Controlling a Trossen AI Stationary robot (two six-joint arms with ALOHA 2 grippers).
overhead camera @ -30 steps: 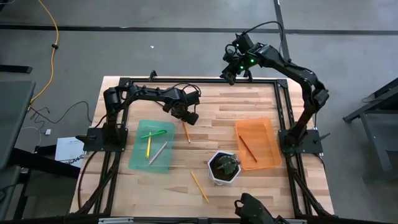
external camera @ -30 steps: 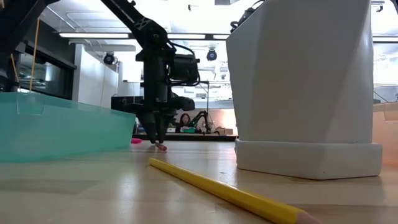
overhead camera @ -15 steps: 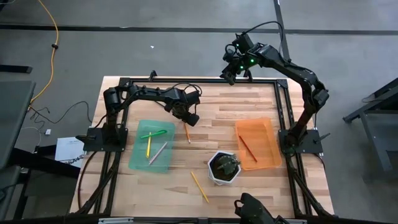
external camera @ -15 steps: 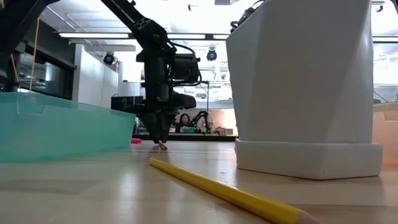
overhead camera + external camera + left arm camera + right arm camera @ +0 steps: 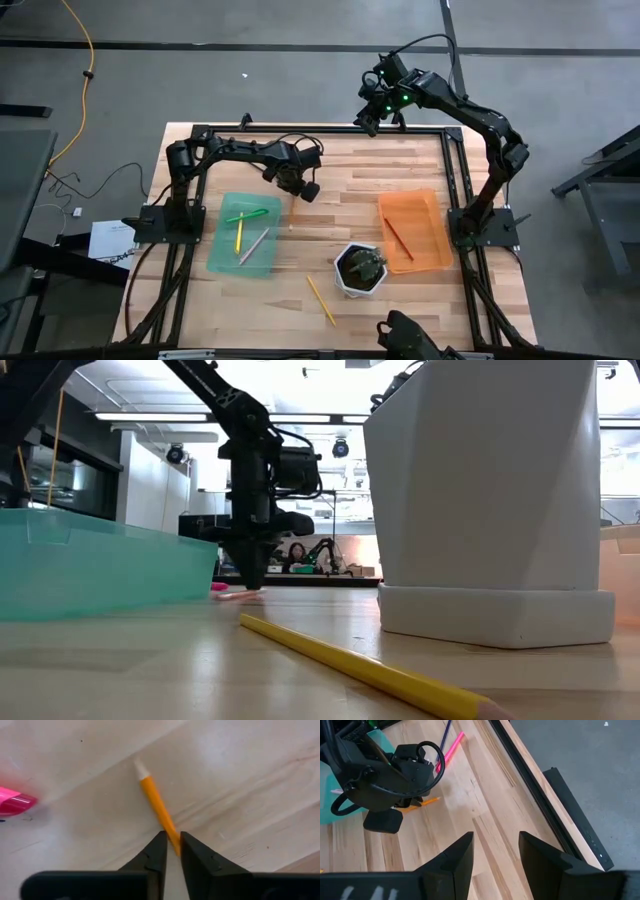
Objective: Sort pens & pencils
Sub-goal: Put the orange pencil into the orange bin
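Note:
My left gripper [image 5: 300, 188] points down at the table's far middle, shut on an orange pencil [image 5: 155, 800] that lies flat on the wood [image 5: 238, 596]. A pink pen [image 5: 12, 802] lies close beside it. The teal tray [image 5: 228, 262] holds green, yellow and grey pens. A dark red-brown pencil [image 5: 398, 238] lies in the orange tray [image 5: 425, 205]. A yellow pencil [image 5: 320, 300] rests on the table near the front. My right gripper [image 5: 495, 855] hangs open, high over the table's far edge [image 5: 372, 112]. My left gripper pinches the orange pencil's shaft [image 5: 170, 831] between its two fingertips. The fingers come from above, pointing down, and lie across the pencil. The pencil's pale end [image 5: 141, 768] sticks out beyond the fingers, while they hide the other end. The pencil lies on the table.
A white faceted pot [image 5: 360, 268] with a plant stands between the two trays toward the front; it fills the right of the low view [image 5: 490, 500]. A black frame [image 5: 455, 170] runs around the table's edges. Bare wood lies between the trays.
My left gripper has stayed where it was and shut on the orange pencil. As the fingers closed, the pencil turned a little on the table: its end still sticks out toward the near edge.

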